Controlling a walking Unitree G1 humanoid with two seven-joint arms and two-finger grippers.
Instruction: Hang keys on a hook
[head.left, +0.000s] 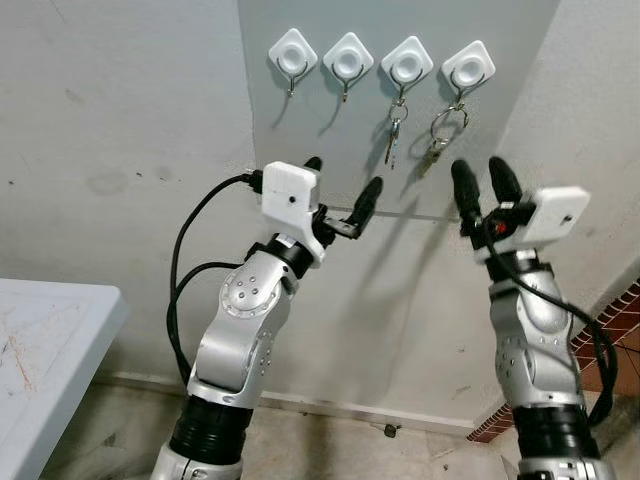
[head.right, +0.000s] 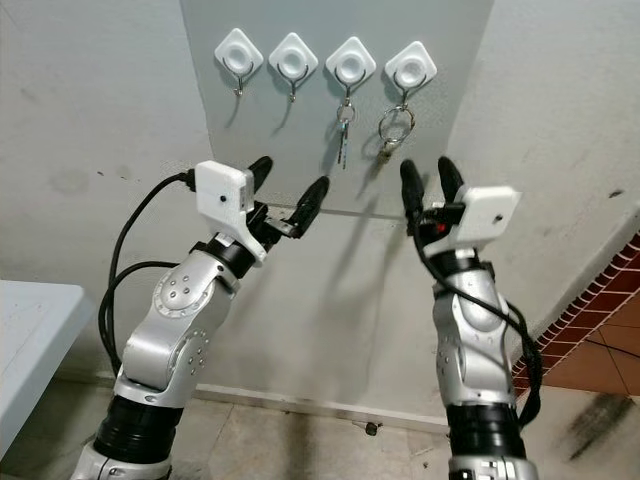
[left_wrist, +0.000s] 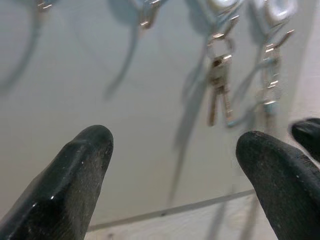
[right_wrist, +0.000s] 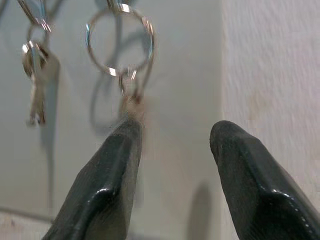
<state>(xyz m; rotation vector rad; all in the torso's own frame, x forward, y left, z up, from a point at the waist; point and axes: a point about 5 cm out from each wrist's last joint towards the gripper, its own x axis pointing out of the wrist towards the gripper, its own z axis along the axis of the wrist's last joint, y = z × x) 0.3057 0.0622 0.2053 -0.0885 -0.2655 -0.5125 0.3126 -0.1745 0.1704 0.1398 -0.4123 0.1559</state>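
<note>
Four white diamond-shaped wall hooks (head.left: 348, 55) are lining a grey panel (head.left: 300, 130); two silver key sets (head.left: 395, 130) are hanging from the right pair. Left pincer (head.left: 342, 186) and right pincer (head.left: 483, 182) are hovering below, fingers apart, empty. Concrete floor (head.left: 330, 440).

Pale plaster wall (head.left: 120, 120), white table (head.left: 50, 340), brick-patterned floor edge (head.left: 610, 330)

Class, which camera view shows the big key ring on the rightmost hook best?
The right wrist view: the key ring appears large and sharp, with its key dangling just above the right tool. Both eye views show it small, hanging from the rightmost hook. The left wrist view catches it blurred near the edge.
</note>
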